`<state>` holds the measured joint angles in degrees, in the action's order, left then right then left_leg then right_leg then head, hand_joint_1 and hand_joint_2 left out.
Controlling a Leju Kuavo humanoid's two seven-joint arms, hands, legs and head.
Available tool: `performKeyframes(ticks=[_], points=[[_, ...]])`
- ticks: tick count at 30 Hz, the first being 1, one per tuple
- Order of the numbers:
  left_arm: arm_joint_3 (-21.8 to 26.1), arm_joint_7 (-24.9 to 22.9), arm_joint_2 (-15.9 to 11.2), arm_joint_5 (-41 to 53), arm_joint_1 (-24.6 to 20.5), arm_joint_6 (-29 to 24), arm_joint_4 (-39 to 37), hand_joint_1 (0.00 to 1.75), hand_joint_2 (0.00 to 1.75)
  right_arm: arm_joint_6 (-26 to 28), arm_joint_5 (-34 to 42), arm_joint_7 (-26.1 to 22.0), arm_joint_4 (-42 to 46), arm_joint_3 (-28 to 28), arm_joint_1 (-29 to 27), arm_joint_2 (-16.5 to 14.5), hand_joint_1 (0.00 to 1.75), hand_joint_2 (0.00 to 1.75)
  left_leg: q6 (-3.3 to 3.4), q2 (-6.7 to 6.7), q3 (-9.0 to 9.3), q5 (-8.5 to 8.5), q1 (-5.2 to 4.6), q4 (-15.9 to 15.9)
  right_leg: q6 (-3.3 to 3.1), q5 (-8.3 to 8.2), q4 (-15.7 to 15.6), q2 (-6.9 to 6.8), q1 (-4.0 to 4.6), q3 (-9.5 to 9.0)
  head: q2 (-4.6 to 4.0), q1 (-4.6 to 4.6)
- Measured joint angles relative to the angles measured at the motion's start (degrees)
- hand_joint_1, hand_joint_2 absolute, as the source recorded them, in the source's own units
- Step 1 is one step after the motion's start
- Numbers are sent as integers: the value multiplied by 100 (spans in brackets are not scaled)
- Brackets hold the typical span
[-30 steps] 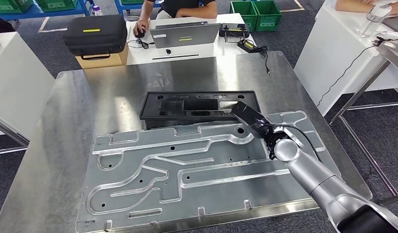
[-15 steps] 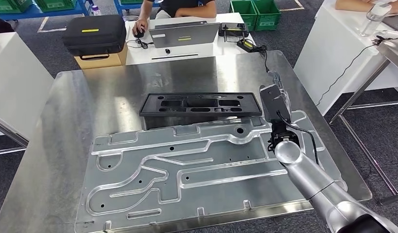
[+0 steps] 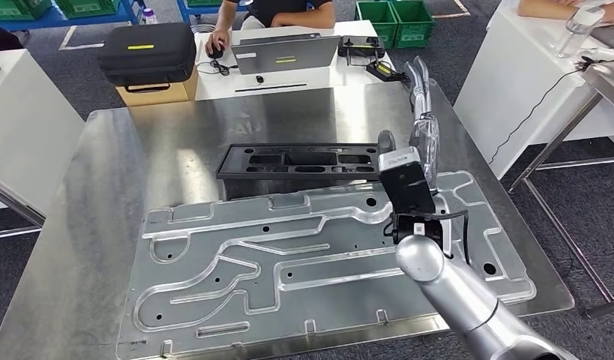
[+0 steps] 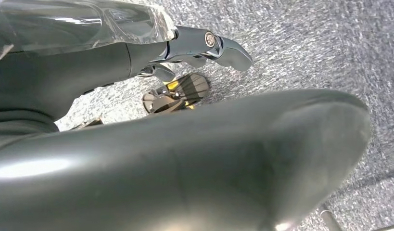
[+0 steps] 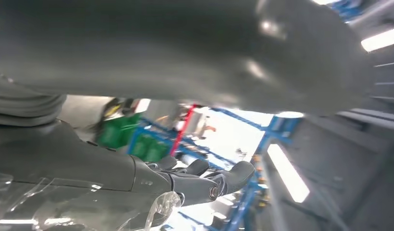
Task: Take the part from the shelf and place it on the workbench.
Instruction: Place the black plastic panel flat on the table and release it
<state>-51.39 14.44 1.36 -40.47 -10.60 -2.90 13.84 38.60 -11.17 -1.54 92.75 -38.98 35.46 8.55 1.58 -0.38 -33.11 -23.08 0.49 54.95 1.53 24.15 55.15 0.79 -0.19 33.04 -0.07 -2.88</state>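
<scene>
Head view looks down on the workbench (image 3: 101, 225); wrist views sit close behind the hands.

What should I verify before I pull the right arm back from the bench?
1. Black rectangular plastic part lies flat on the steel workbench: ok.
2. Right hand holds nothing, fingers raised above the part: ok.
3. Part sits off the large grooved aluminium plate: cannot tell; their edges meet in the head view.
4. Left hand hangs over grey floor: ok.
5. Person seated at the far table, apart from the arm: ok.
</scene>
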Motion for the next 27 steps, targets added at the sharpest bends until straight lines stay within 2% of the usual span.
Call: performKeyframes(ticks=[3, 6, 10, 13, 14, 15, 17, 18, 19, 20, 21, 23, 24, 25, 27], points=[[26, -43, 0, -45, 47, -79, 0, 0, 0, 12, -488, -335, 397, -6, -396, -132, 0, 0, -1, 0, 0, -2, 0, 0, -2, 3, 0, 0, 0, 1, 0, 1], [60, -164, -1, -21, 112, -197, 0, 0, 0, 17, -1052, -470, 794, -22, -837, -249, 0, 0, -1, 0, -3, -4, 0, -1, -4, 6, 0, 0, 0, 4, 0, 1], [70, -559, -5, 87, 175, -383, -2, 0, 0, 17, -1304, -609, 1215, -30, -1235, -380, 0, 0, 69, 2, -7, -48, -25, 22, 22, 7, -21, -4, -33, -9, 0, 0], [70, -676, -7, 95, 224, -477, -1, 0, 0, 17, -1427, -733, 1475, -32, -1530, -475, 0, 0, 124, 3, 59, 33, -13, -75, 70, 11, -30, -10, -34, -41, 0, 0], [70, -680, -8, 90, 231, -492, -1, 0, 0, 17, -1445, -764, 1544, -33, -1625, -492, 0, 0, 143, 7, 98, 81, 8, -142, 87, 91, 47, -15, -30, -27, 0, 3], [70, -684, -8, 85, 235, -508, -1, 0, 0, 17, -1436, -799, 1604, -33, -1716, -503, 0, 0, 157, 11, 130, 120, 33, -205, 104, 249, 241, -19, -28, 37, 0, 7], [70, -691, -10, 71, 249, -531, -1, 0, 0, 18, -1367, -899, 1692, -35, -1897, -511, 0, 0, 174, 19, 144, 150, 54, -245, 151, 691, 957, -25, -59, 310, 0, 15], [70, -695, -11, 63, 263, -540, -1, 0, 0, 18, -1324, -955, 1726, -36, -1989, -514, 0, 0, 170, 21, 134, 157, 62, -244, 182, 857, 1322, -26, -82, 450, 0, 16], [70, -697, -11, 55, 280, -543, -1, 0, 0, 18, -1287, -1006, 1754, -36, -2077, -516, 0, 0, 156, 24, 123, 164, 76, -242, 216, 921, 1536, -29, -111, 519, 0, 17], [70, -697, -11, 43, 295, -540, -2, 0, 0, 18, -1277, -1048, 1779, -37, -2154, -517, 0, 0, 134, 24, 109, 174, 98, -238, 257, 867, 1520, -35, -142, 477, 0, 17], [70, -696, -11, 22, 305, -527, -2, 0, 0, 17, -1305, -1081, 1802, -37, -2217, -519, 0, 0, 100, 22, 92, 183, 130, -228, 305, 716, 1257, -45, -178, 312, 0, 17], [76, -683, -22, -22, 313, -489, -2, 0, 0, 18, -1452, -1116, 1836, -38, -2310, -528, 0, 0, -5, 8, 44, 187, 182, -176, 408, 391, 425, -57, -246, -179, 1, 25], [80, -675, -28, -35, 315, -473, -2, 0, 0, 18, -1544, -1119, 1848, -39, -2351, -537, 0, 0, -68, 0, 25, 185, 188, -144, 406, 284, 165, -40, -257, -324, 1, 32], [83, -664, -33, -43, 318, -463, -2, 0, 0, 18, -1618, -1108, 1857, -40, -2386, -548, 0, 0, -125, -6, 3, 186, 187, -109, 370, 262, 29, -18, -262, -388, 1, 40], [85, -643, -33, -51, 326, -456, -2, 0, 0, 17, -1713, -1072, 1867, -49, -2448, -576, 0, 0, -225, -10, -35, 222, 201, -93, 213, 262, 71, 25, -236, -305, 0, 39]])
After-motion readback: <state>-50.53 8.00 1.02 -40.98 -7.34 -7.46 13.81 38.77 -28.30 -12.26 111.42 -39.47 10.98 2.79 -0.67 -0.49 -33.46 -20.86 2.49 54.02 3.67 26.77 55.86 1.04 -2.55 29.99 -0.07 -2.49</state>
